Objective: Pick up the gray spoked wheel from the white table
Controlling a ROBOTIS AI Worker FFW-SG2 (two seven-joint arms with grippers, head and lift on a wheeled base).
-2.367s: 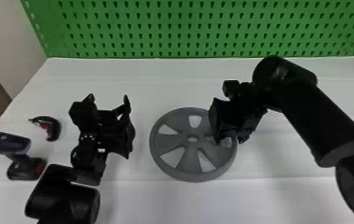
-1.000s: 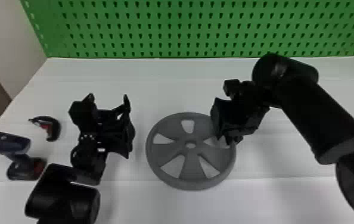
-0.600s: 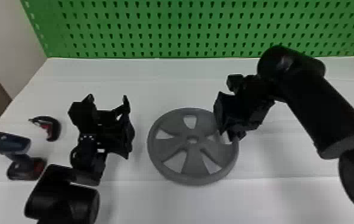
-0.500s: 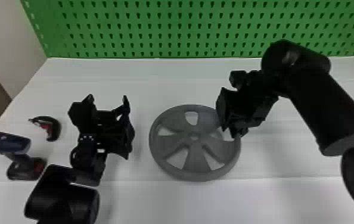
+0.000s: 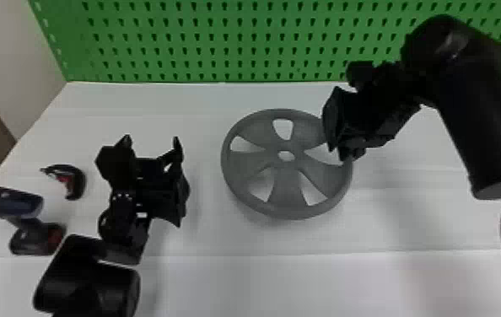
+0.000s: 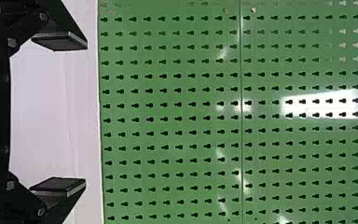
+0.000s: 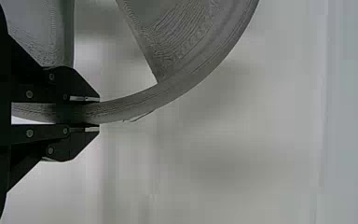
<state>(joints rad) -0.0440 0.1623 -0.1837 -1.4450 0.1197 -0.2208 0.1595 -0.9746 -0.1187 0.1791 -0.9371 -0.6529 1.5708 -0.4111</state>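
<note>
In the head view my right gripper (image 5: 341, 147) is shut on the right rim of the gray spoked wheel (image 5: 286, 181). The wheel appears held above the white table (image 5: 203, 278), with a soft shadow below its near edge. Seen from the right wrist, the rim of the wheel (image 7: 186, 84) runs between both fingers of the right gripper (image 7: 99, 114). My left gripper (image 5: 151, 142) is parked left of the wheel, apart from it. Nothing is between the spread fingers of the left gripper (image 6: 86, 113).
A blue-and-black cordless drill (image 5: 30, 210) stands at the table's left edge, beside a smaller black-and-red tool (image 5: 74, 181). Both are left of my left arm. A green pegboard (image 5: 220, 42) rises behind the table.
Held in my right gripper, the wheel has shifted upward in the head view and slightly right, after first dipping lower. The right arm has moved up with it. My left arm has kept still.
</note>
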